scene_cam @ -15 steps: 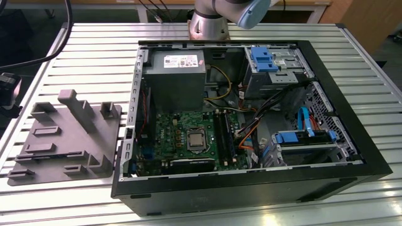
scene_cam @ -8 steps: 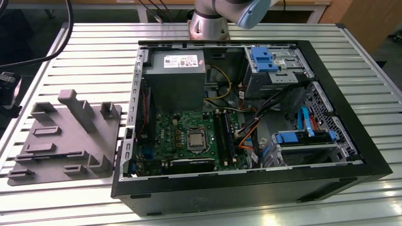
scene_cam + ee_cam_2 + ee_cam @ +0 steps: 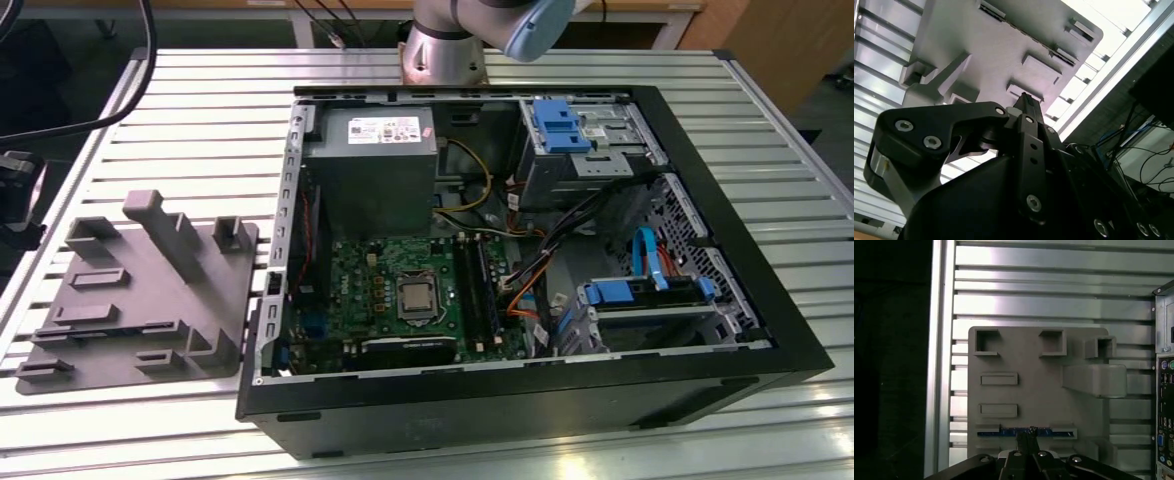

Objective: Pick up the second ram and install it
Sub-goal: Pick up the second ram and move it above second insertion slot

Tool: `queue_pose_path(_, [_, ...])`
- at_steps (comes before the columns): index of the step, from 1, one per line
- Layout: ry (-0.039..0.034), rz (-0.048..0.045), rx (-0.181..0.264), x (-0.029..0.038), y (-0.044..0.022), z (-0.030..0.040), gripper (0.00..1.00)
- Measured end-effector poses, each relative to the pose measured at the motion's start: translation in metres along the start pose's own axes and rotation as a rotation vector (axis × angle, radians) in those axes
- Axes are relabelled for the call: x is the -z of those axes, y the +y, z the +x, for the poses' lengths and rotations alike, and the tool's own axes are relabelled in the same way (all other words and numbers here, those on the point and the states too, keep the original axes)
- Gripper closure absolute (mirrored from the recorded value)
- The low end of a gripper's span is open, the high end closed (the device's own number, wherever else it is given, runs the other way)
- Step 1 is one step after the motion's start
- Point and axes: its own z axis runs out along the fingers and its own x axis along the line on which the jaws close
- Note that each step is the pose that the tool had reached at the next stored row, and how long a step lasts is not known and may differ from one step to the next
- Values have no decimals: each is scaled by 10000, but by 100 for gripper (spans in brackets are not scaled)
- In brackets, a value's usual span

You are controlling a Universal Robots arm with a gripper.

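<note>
With my gripper (image 3: 1027, 436) pressed together above the ram (image 3: 999, 432) in the tray (image 3: 140, 300), nine o'clock of the case (image 3: 534, 400) in the exterior view, I fear descending unopened would jab it.

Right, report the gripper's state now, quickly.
The gripper: closed, holding nothing. The long, thin dark ram stick lies in the pale grey moulded tray.

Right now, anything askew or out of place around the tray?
Nothing stands out. The second ram lies straight in its slot on the grey tray, and the tray sits flat on the slatted table beside the open case.
</note>
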Motion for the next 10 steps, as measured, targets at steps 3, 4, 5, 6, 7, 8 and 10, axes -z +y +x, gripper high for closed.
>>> queue_pose_path(3, [9, -5, 208, 0, 0, 0, 89])
queue_pose_path(4, [12, -7, 289, 0, 0, 0, 89])
queue_pose_path(5, [17, -9, 369, 0, 0, 0, 89])
queue_pose_path(6, [20, -11, 444, 0, 0, 0, 89])
queue_pose_path(7, [24, -12, 520, 0, 0, 0, 89])
queue_pose_path(8, [27, -15, 597, 0, 0, 0, 89])
queue_pose_path(10, [34, -19, 759, 0, 0, 0, 89])
